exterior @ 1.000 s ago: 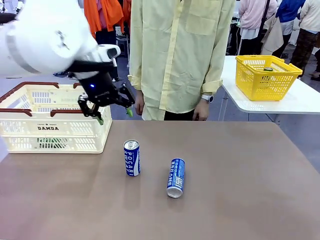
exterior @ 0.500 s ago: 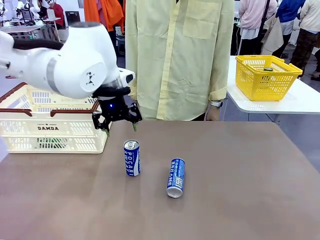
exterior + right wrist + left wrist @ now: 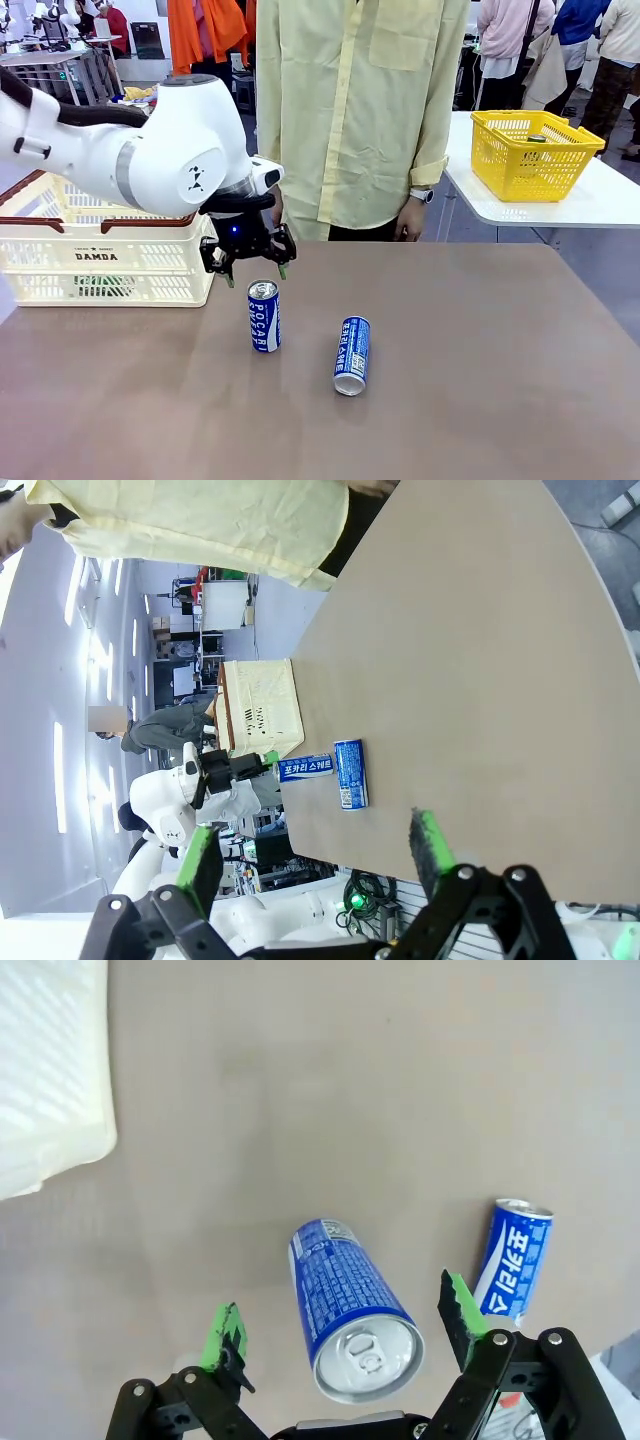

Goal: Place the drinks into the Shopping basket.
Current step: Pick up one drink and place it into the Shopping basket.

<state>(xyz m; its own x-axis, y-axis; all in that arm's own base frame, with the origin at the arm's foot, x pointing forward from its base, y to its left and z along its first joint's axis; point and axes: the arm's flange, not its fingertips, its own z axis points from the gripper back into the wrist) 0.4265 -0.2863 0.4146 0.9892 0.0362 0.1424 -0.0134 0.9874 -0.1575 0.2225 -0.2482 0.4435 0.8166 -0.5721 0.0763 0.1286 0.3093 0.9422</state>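
Two slim blue-and-white "POCARI" cans are on the brown table: one upright [image 3: 264, 316] and one lying on its side [image 3: 351, 355] to its right. My left gripper [image 3: 255, 274] hangs open just above the upright can's top. In the left wrist view that can [image 3: 355, 1315] sits between the spread green fingertips [image 3: 225, 1325], apart from both, and the lying can [image 3: 515, 1260] is off to the side. The cream Shopping basket [image 3: 100, 250], marked "DAMDA", stands at the table's left; something green shows through its slots. My right gripper [image 3: 315, 848] is open and holds nothing, far from both cans [image 3: 306, 768].
A person in a pale yellow shirt [image 3: 360, 110] stands at the far edge, hands down by the sides. A yellow mesh basket [image 3: 530, 150] sits on a separate white table at the back right. Bare tabletop stretches to the right and front of the cans.
My left arm has swung right and down from over the Shopping basket to just above the upright can, gripper open throughout. The cans have not moved.
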